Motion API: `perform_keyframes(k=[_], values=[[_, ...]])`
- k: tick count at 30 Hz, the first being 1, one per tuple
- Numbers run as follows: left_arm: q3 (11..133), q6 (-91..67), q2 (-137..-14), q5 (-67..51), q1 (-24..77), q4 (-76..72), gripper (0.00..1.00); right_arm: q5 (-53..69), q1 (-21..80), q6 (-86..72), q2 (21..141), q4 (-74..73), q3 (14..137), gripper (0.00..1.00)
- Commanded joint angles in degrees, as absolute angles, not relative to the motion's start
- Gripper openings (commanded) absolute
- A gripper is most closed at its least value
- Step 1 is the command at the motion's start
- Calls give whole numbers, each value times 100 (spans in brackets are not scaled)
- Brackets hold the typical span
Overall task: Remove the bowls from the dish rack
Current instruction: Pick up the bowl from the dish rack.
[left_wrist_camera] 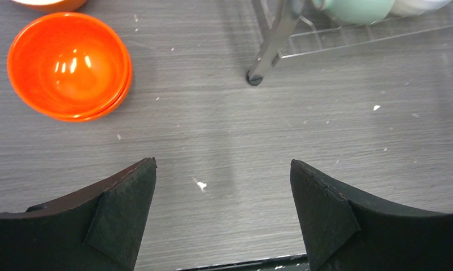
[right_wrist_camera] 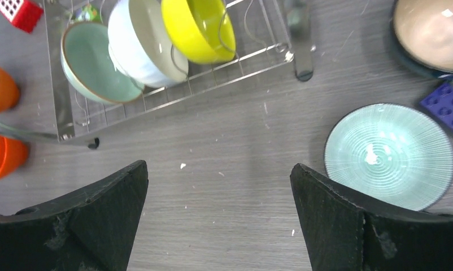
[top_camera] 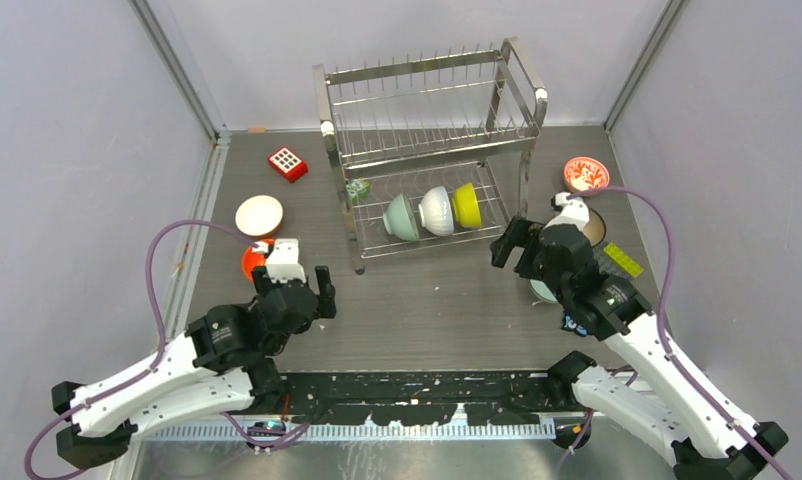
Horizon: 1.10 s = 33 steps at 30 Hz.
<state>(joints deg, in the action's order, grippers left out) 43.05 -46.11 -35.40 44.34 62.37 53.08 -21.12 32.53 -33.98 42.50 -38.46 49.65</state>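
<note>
Three bowls stand on edge in the lower tier of the rack [top_camera: 432, 150], upper centre of the top view: teal bowl [top_camera: 402, 217] leftmost, white bowl [top_camera: 437, 210] in the middle, yellow bowl [top_camera: 467, 204] rightmost, packed close in a row. Six more sit out on the grey bench [top_camera: 427, 310]. Left of the rack: an orange-and-white bowl [top_camera: 259, 214], upright, with the orange bowl [left_wrist_camera: 69, 65] just below it in the frame; a second rim shows under the orange one, maybe a nested pair. Right of the rack: red patterned bowl [top_camera: 585, 173] at upper right, and in the right wrist view a ribbed bowl [right_wrist_camera: 389, 155] upright at mid right and a tan bowl [right_wrist_camera: 433, 31] with a dark rim cut by the upper right corner. A purple brick [right_wrist_camera: 447, 107] lies between those two at the right edge. A red block [top_camera: 288, 163] sits upper left of the rack. Left hand [left_wrist_camera: 223, 165] is spread wide, nothing between the fingers, over bare bench lower left of centre, near the rack's left front foot. Right hand [right_wrist_camera: 218, 165] is also spread wide and empty, right of centre, just beside the rack's right front corner, ribbed bowl near its right finger.
</note>
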Motion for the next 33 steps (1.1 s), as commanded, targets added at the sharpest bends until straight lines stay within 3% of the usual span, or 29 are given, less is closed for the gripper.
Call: perform_keyframes(k=[1, 10, 17, 24, 29, 33], values=[[4375, -4222, -3559, 4502, 6240, 4261, 89, -1298, 3287, -3388, 4151, -2752, 4476, 100], [4567, -3819, -3902, 4488, 6240, 4017, 89, -81, 3436, -3455, 4968, -925, 4116, 100], [4588, -3727, -3945, 4499, 6231, 4216, 92, -1881, 4852, -2973, 5858, -904, 4581, 100], [4596, -3555, -3591, 4526, 6231, 4631, 92, -3013, 4773, -4429, 6166, -618, 4339, 100], [4694, -3464, -3423, 4647, 6229, 4958, 93, -1705, 3978, -4591, 6134, 186, 3904, 100], [4563, -3399, -3271, 4678, 6231, 4992, 93, -981, 3959, -4044, 6266, 231, 4035, 100]])
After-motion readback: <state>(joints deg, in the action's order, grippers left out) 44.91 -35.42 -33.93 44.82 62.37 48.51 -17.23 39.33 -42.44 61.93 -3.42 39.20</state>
